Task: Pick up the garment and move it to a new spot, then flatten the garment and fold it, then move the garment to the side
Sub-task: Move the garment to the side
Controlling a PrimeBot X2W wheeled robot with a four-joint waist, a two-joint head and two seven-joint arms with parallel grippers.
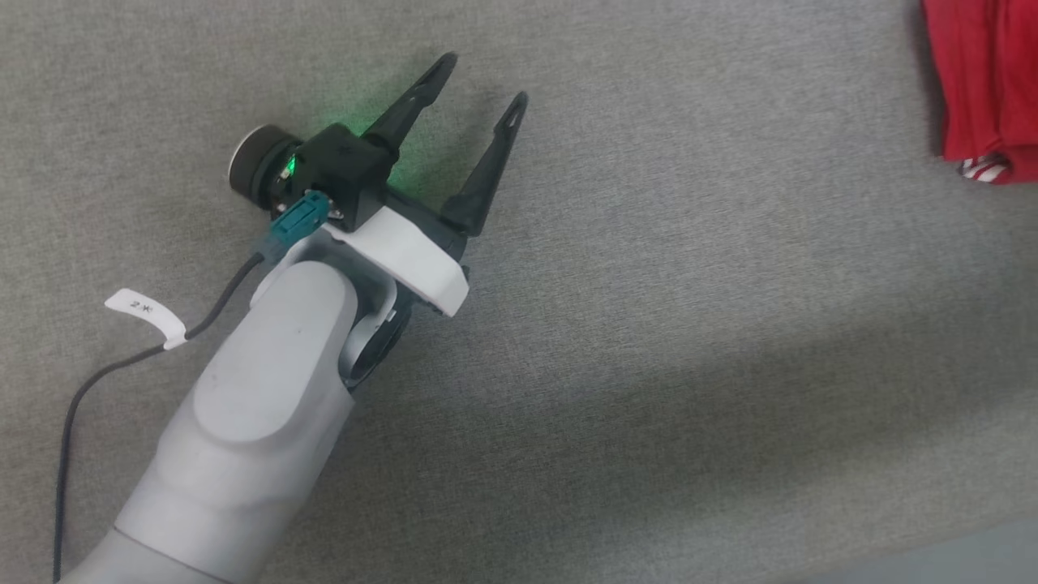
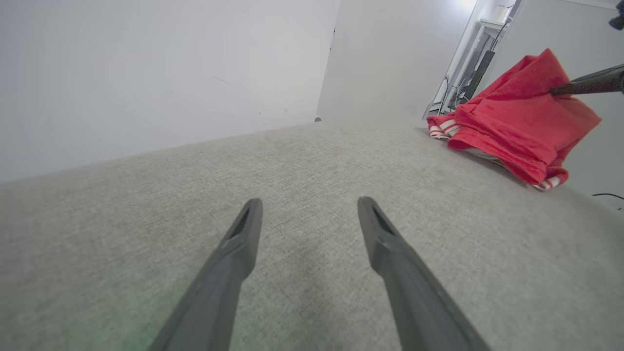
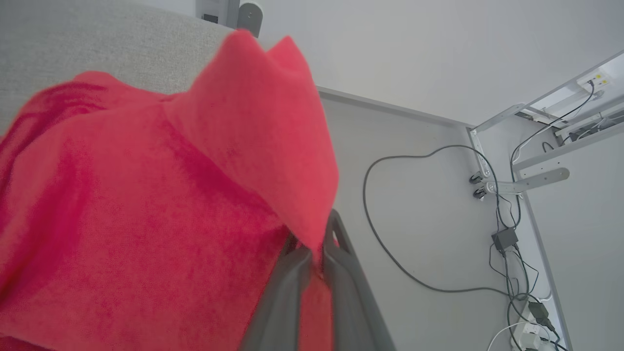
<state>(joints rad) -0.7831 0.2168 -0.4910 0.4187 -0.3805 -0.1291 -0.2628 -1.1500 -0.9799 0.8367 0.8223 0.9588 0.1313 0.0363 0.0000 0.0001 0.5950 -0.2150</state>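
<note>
The last step looks nearly done: the right gripper [image 3: 317, 248] is pinched onto a fold of the garment [image 3: 146, 195], which sits folded at the counter's [image 1: 649, 324] far right edge. The left gripper [image 1: 485, 79] hangs spread wide and empty, well apart from it. Flattening and folding are already done, I'd say.

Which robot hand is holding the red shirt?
The right gripper: it is pinched shut on the garment. The left gripper is open over the grey surface, holding nothing.
</note>
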